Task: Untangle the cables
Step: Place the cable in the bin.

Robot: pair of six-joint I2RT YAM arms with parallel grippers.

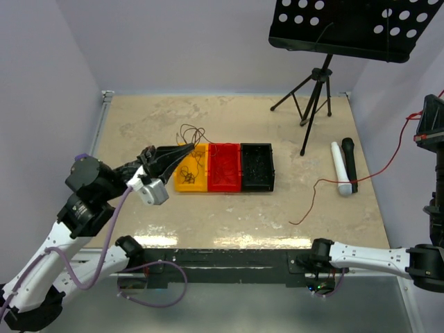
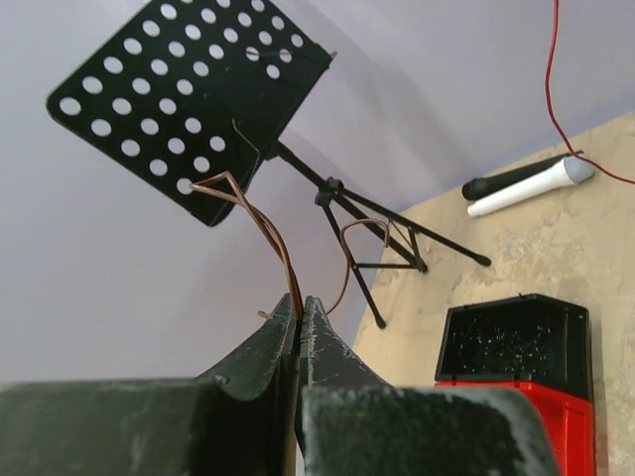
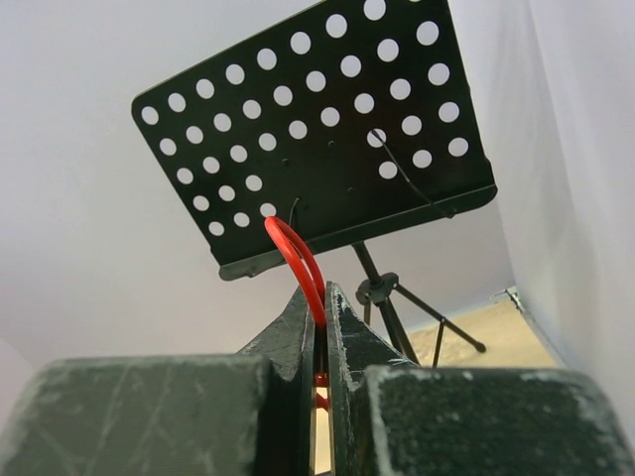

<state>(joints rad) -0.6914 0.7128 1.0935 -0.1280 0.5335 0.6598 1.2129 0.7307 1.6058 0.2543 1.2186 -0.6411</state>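
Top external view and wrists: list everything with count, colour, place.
table: one, beige
yellow bin, red bin, black bin: one each, in a row mid-table
snarl of wires: one, dark, in yellow bin
brown wire: one or more strands, over yellow bin
red wire: one, across table's right side
microphones: two, black and white, table right
music stand: one, black, far right
left gripper: one, black, shut on brown wire
right gripper: one, black, shut on red wire
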